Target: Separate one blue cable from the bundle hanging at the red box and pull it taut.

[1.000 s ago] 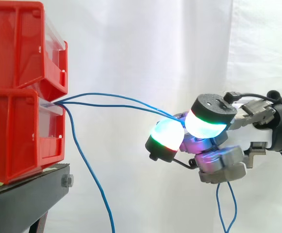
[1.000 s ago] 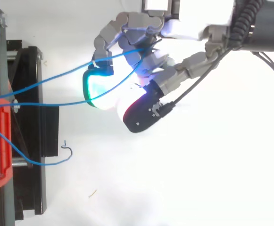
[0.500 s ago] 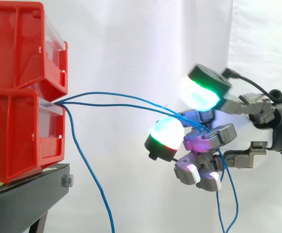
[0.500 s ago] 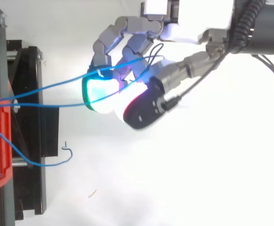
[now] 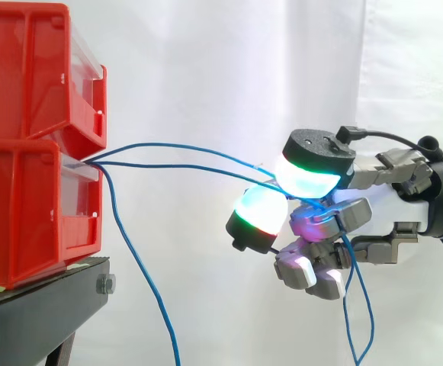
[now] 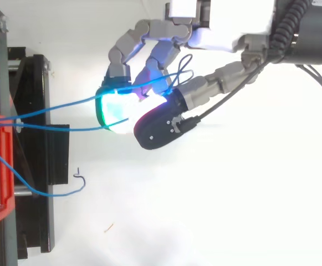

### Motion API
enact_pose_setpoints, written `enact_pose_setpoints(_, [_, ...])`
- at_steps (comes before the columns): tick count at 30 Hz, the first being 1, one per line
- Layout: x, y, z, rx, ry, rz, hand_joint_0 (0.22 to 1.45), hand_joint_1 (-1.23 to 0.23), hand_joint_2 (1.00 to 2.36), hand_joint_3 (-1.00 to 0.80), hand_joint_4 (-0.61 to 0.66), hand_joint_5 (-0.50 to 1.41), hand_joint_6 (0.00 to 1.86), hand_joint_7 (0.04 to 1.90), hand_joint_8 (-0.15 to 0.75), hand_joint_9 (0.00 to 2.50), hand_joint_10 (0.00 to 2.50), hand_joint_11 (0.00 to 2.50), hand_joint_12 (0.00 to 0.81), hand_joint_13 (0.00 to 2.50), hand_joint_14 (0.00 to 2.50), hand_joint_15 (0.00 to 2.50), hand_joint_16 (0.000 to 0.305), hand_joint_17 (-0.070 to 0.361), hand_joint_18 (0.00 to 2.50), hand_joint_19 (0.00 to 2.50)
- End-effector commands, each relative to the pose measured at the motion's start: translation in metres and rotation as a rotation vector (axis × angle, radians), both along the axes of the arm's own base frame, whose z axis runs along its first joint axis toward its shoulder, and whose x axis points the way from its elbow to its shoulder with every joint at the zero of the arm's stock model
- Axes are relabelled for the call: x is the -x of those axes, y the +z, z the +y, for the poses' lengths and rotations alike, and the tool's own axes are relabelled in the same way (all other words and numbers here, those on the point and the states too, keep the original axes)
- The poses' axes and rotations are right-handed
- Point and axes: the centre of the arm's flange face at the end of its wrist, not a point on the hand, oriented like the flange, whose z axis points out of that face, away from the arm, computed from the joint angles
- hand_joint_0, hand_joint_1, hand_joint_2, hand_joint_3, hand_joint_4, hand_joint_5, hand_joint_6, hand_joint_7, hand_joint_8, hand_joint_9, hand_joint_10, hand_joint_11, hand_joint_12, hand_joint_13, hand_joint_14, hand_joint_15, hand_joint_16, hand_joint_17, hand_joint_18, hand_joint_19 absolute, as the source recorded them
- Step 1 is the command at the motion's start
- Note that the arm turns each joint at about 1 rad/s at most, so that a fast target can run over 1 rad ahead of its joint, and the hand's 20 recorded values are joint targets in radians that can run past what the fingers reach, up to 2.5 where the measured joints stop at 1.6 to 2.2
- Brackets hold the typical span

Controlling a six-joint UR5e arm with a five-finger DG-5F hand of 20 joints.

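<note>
We see a white curtain (image 5: 229, 69) behind, w/ open room between the stacked red plastic bins (image 5: 30, 145) on the black metal stand (image 5: 46, 313) at left and the robot hand (image 5: 332, 217) at right. Two thin blue cables (image 5: 160, 146) run gently bowed from the bins' front edge to the hand, pinched betw. thumb pad and curled fingers. A third blue cable (image 5: 133, 255) hangs down by the stand.

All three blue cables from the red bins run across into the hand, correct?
No, only two cables run across into the hand; the side view shows the third cable dropping from the red bins beside the stand.
</note>
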Motion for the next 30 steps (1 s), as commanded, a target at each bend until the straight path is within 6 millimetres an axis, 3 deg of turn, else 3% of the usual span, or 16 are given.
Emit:
enact_pose_setpoints(1, [-0.0001, 0.0000, 0.0005, 0.000, 0.001, 0.000, 0.71, -0.88, 1.01, -0.24, 0.15, -0.20, 0.86, 0.84, 0.326, 0.86, 1.01, 1.56, 0.419, 0.87, 0.03, 0.89, 0.057, 0.128, 0.86, 1.03])
enact_pose_setpoints(6, [0.0000, -0.0001, 0.0005, -0.002, 0.001, 0.001, 0.79, -0.96, 1.00, -0.43, 0.14, -0.20, 0.88, 0.85, 0.330, 0.82, 0.85, 1.59, 0.414, 0.76, 0.03, 0.80, 0.057, 0.128, 0.81, 0.92])
enact_pose_setpoints(9, [0.0002, -0.0003, 0.0004, -0.002, -0.001, 0.003, 0.71, -0.97, 1.00, -0.50, 0.12, -0.19, 0.88, 0.86, 0.332, 0.81, 0.52, 1.63, 0.399, 0.61, 0.02, 0.62, 0.056, 0.125, 0.64, 0.74])
enact_pose_setpoints(10, [0.0005, -0.0010, 0.0004, -0.002, -0.001, 0.005, 0.62, -0.96, 1.00, -0.50, 0.13, -0.19, 0.88, 0.87, 0.332, 0.82, 0.20, 1.69, 0.393, 0.54, 0.02, 0.56, 0.054, 0.120, 0.58, 0.67])
enact_pose_setpoints(11, [0.0002, -0.0003, 0.0004, -0.002, -0.001, 0.003, 0.53, -0.92, 1.00, -0.50, 0.15, -0.19, 0.86, 0.87, 0.352, 0.81, 0.00, 1.55, 0.402, 0.46, 0.02, 0.46, 0.056, 0.126, 0.50, 0.62])
enact_pose_setpoints(12, [0.0002, -0.0003, 0.0004, -0.002, -0.001, 0.003, 0.52, -0.91, 1.00, -0.50, 0.16, -0.18, 0.85, 0.86, 0.356, 0.79, 0.01, 1.49, 0.405, 0.45, 0.02, 0.45, 0.056, 0.127, 0.46, 0.61])
enact_pose_setpoints(14, [0.0005, -0.0006, 0.0004, -0.002, -0.001, 0.006, 0.44, -0.70, 1.00, -0.50, 0.19, -0.16, 0.78, 0.89, 0.369, 0.76, 0.01, 1.12, 0.430, 0.38, 0.01, 0.35, 0.064, 0.143, 0.39, 0.54])
enact_pose_setpoints(15, [0.0005, -0.0006, 0.0004, -0.002, -0.001, 0.006, 0.45, -0.62, 1.00, -0.50, 0.18, -0.15, 0.75, 0.91, 0.363, 0.75, 0.01, 1.05, 0.424, 0.38, 0.01, 0.31, 0.063, 0.142, 0.36, 0.52])
enact_pose_setpoints(17, [0.0005, -0.0006, 0.0004, -0.002, -0.001, 0.006, 0.55, -0.39, 1.00, -0.50, 0.12, -0.11, 0.64, 1.12, 0.307, 0.75, 0.02, 0.90, 0.376, 0.35, 0.01, 0.29, 0.055, 0.123, 0.29, 0.54])
enact_pose_setpoints(19, [0.0003, -0.0005, 0.0004, -0.002, -0.001, 0.005, 0.60, -0.37, 1.00, -0.50, 0.10, -0.10, 0.59, 1.22, 0.293, 0.75, 0.02, 0.83, 0.361, 0.36, 0.01, 0.29, 0.053, 0.118, 0.27, 0.56])
enact_pose_setpoints(24, [0.0002, -0.0003, 0.0005, 0.000, 0.001, 0.003, 0.63, -0.50, 1.01, -0.29, 0.12, -0.09, 0.59, 1.22, 0.309, 0.76, 0.02, 0.83, 0.373, 0.40, 0.01, 0.32, 0.055, 0.123, 0.32, 0.57])
enact_pose_setpoints(26, [0.0002, -0.0003, 0.0004, 0.000, -0.001, 0.003, 0.64, -0.70, 1.01, -0.17, 0.16, -0.11, 0.62, 1.11, 0.354, 0.77, 0.02, 0.89, 0.415, 0.46, 0.01, 0.34, 0.061, 0.137, 0.41, 0.55])
enact_pose_setpoints(30, [0.0000, -0.0003, 0.0013, 0.001, -0.001, 0.003, 0.66, -0.77, 1.00, -0.12, 0.16, -0.15, 0.72, 0.96, 0.365, 0.77, 0.02, 0.97, 0.420, 0.48, 0.01, 0.35, 0.062, 0.140, 0.48, 0.56])
